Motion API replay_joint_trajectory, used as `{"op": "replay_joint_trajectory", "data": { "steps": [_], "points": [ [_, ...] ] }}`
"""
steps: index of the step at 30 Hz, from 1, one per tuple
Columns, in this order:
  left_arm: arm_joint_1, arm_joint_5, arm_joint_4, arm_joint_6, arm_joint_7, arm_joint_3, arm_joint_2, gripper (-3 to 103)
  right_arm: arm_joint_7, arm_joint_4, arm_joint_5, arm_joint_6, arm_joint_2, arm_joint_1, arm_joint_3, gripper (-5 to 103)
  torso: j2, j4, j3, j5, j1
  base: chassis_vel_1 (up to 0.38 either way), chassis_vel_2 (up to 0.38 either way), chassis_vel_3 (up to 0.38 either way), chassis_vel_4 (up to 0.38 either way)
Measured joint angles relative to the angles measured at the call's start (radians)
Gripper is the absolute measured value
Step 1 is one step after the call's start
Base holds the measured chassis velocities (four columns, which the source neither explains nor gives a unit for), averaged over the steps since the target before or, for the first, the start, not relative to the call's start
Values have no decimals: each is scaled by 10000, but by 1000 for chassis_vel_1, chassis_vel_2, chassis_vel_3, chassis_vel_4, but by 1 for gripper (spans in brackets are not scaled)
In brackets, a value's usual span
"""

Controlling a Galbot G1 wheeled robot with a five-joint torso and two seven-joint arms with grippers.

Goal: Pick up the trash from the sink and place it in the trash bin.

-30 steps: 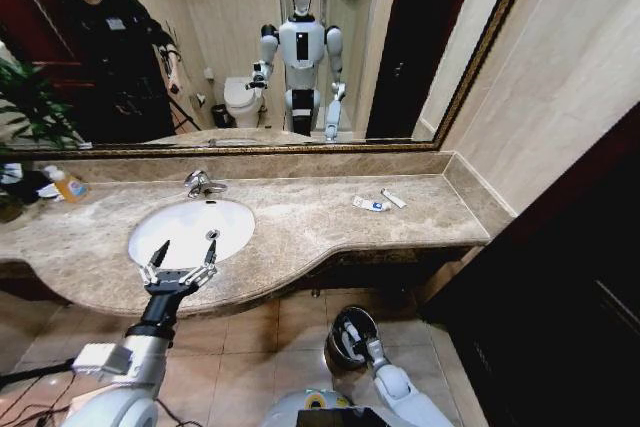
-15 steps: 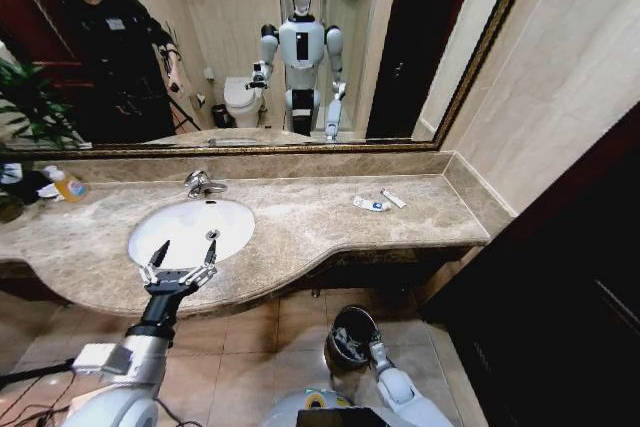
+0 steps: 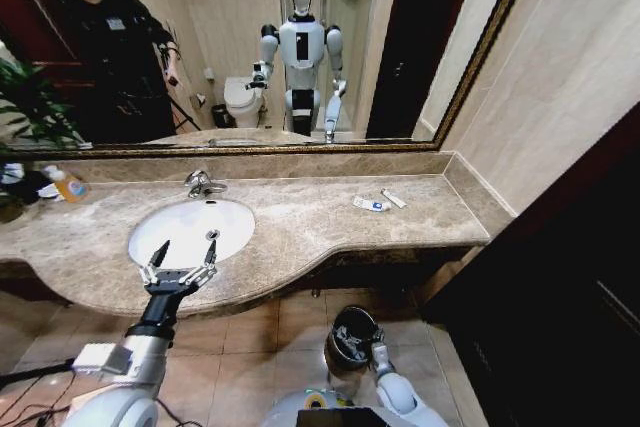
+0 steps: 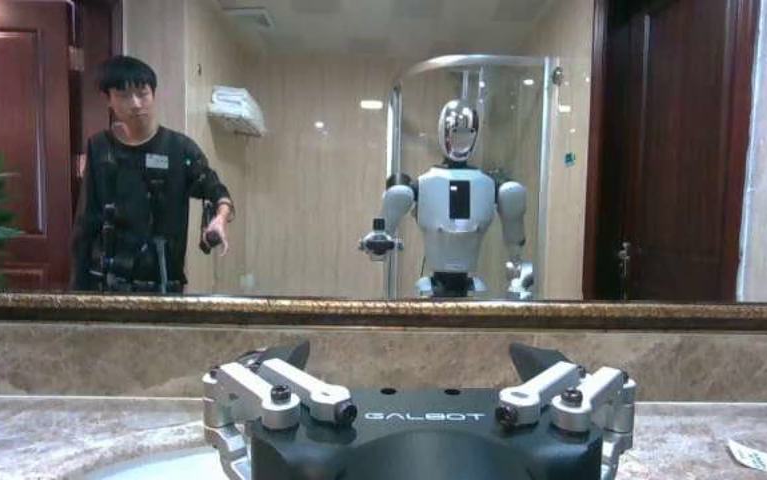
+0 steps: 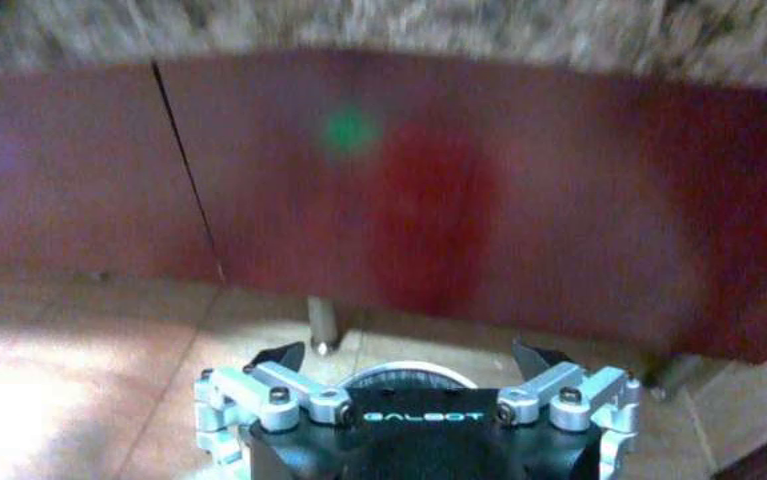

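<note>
The left gripper hangs in the lower left of the head view, over the near rim of the sink, with its jaws spread apart and nothing between them; in the left wrist view the same gripper shows its two dark fingertips wide apart in front of the mirror. The right gripper is low in the bottom centre of the head view, just beside the trash bin on the floor, and in the right wrist view its jaws stand apart, empty, with the bin's round rim between them. On the tabletop, right of centre, lie two small tubes, well apart from the sink.
</note>
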Motion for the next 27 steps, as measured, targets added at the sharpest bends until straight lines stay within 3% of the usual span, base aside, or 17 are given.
{"op": "replay_joint_trajectory", "data": {
  "steps": [8,19,27],
  "points": [
    [0,0,0,0,0,0,0,100,320,2156,171,47,-392,-1051,21,100,0,0,0,-1,0,0,0,0,0],
    [0,0,0,0,0,0,0,100,496,4484,-78,-57,-394,-1832,-33,100,0,0,0,-2,-1,0,0,0,0],
    [0,0,0,0,0,0,0,100,264,6079,38,-951,-343,-1396,320,100,0,0,0,-3,0,0,0,0,0]
  ]
}}
